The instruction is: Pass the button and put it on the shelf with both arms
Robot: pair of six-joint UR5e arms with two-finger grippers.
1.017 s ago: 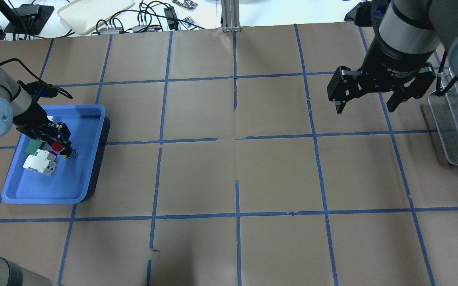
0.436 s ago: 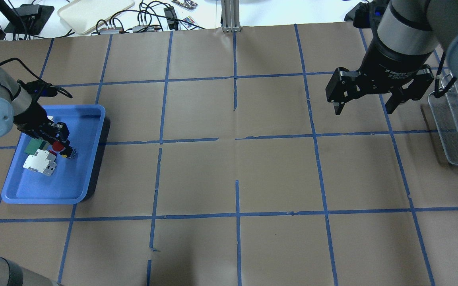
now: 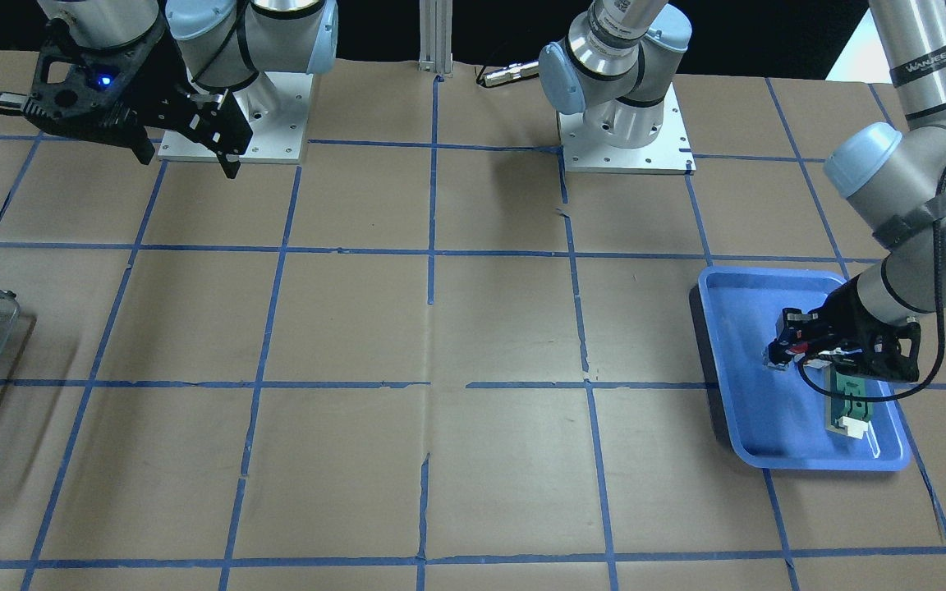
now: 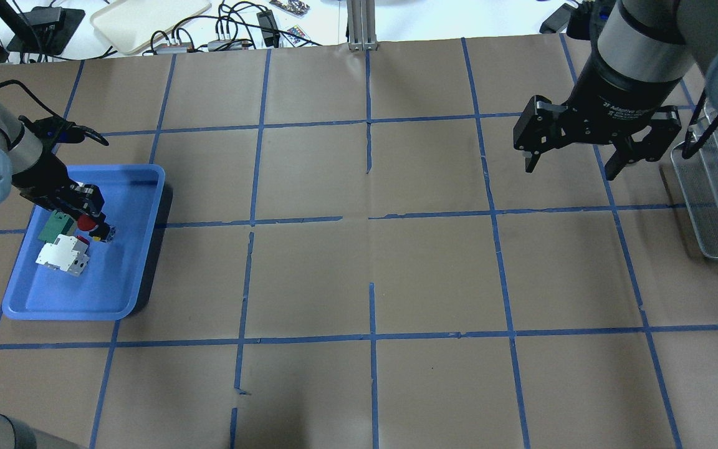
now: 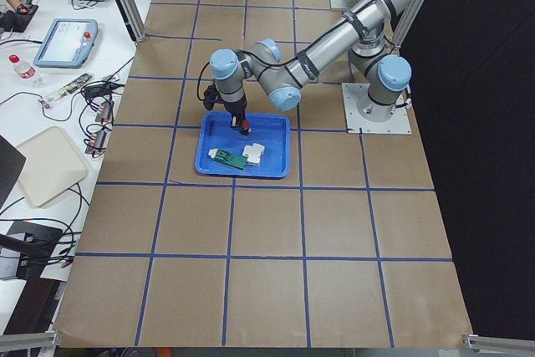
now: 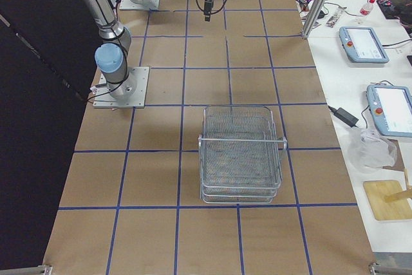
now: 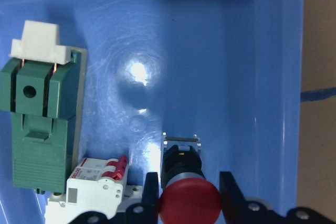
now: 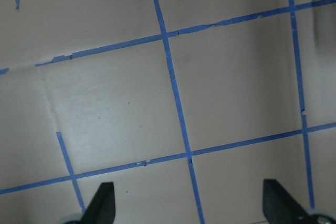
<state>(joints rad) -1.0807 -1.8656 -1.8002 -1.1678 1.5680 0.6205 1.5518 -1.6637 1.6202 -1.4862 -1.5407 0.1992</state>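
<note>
The button point(image 4: 88, 222), with a red cap and black body, sits between the fingers of my left gripper point(image 4: 89, 219) over the blue tray point(image 4: 147, 178). The left wrist view shows the red cap point(image 7: 189, 203) gripped between both fingers point(image 7: 151, 188), held slightly above the tray floor. It also shows in the front-facing view point(image 3: 801, 350). My right gripper point(image 4: 569, 169) is open and empty, hovering above the table just left of the wire-mesh shelf point(image 4: 708, 206). The shelf also shows in the exterior right view point(image 6: 241, 152).
In the tray, a white-and-red block point(image 4: 63, 255) and a green flat part point(image 4: 53, 227) lie beside the button; both also show in the left wrist view, the block point(image 7: 97, 184) and the green part point(image 7: 42, 129). Brown paper with a blue tape grid point(image 4: 371, 218) covers the table.
My left gripper has risen slightly with the button in it. My right gripper has stayed in place, still open.
</note>
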